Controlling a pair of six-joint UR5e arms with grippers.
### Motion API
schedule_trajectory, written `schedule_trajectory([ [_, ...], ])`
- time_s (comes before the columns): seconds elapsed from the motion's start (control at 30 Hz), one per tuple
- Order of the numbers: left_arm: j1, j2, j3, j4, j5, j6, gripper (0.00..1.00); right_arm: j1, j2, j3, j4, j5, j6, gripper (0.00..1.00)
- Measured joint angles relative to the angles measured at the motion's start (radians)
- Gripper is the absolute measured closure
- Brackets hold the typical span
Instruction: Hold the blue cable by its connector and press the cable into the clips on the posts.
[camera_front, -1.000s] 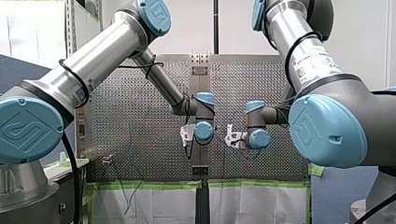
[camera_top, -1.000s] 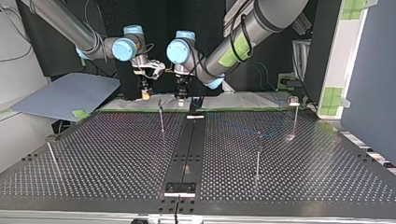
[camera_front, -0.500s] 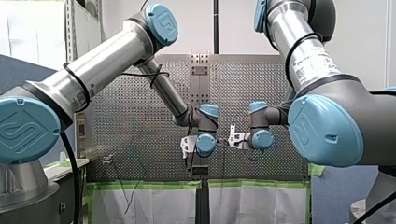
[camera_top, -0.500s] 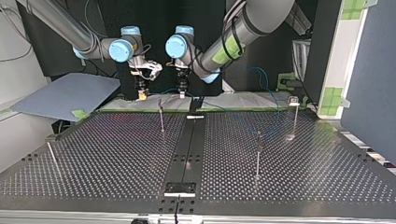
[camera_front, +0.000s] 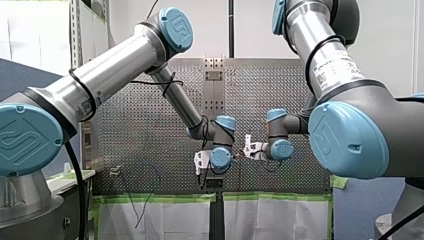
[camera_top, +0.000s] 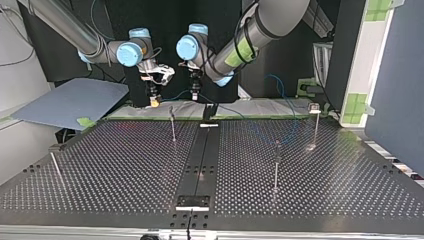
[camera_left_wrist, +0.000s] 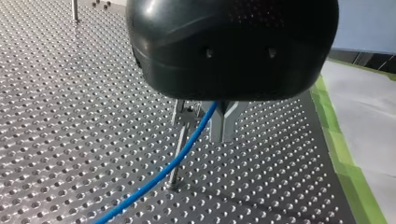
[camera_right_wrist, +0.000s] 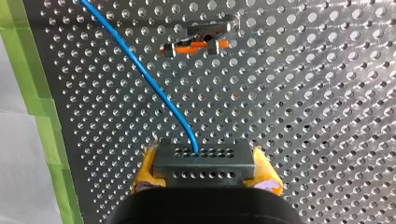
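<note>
Along the surface's arm-side edge, your right hand (camera_right_wrist: 205, 173) is pinching the connector (camera_right_wrist: 204, 161); your left hand (camera_left_wrist: 201, 128), slightly parted, is cradling the blue cable (camera_left_wrist: 139, 182). You should be centring it over the clip (camera_right_wrist: 201, 43) before pressing.

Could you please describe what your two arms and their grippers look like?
Both arms are silver tubes with light-blue caps and black cables looped round them. My left arm bears green tape; my right arm has a printed label. My left gripper has a glossy black rounded body; my right gripper has yellow pads.
</note>
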Motion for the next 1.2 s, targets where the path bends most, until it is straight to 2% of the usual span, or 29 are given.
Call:
schedule_trajectory([
  [0.37, -0.002, 0.0, 0.005, -0.008, 0.023, -0.026, 1.0, -0.024, 0.002, 0.0, -0.005, -0.006, 0.001, 1.0],
  [0.63, 0.002, -0.005, 0.068, -0.038, 0.027, -0.051, 1.0, -0.047, 0.005, 0.0, -0.024, -0.026, 0.001, 1.0],
  [0.9, 0.002, -0.057, 0.134, -0.088, 0.026, -0.062, 1.0, -0.072, 0.007, 0.0, -0.041, -0.05, 0.001, 1.0],
  [1.2, 0.007, -0.09, 0.201, -0.094, 0.066, -0.068, 1.0, -0.103, 0.011, -0.001, -0.076, -0.099, 0.026, 1.0],
])
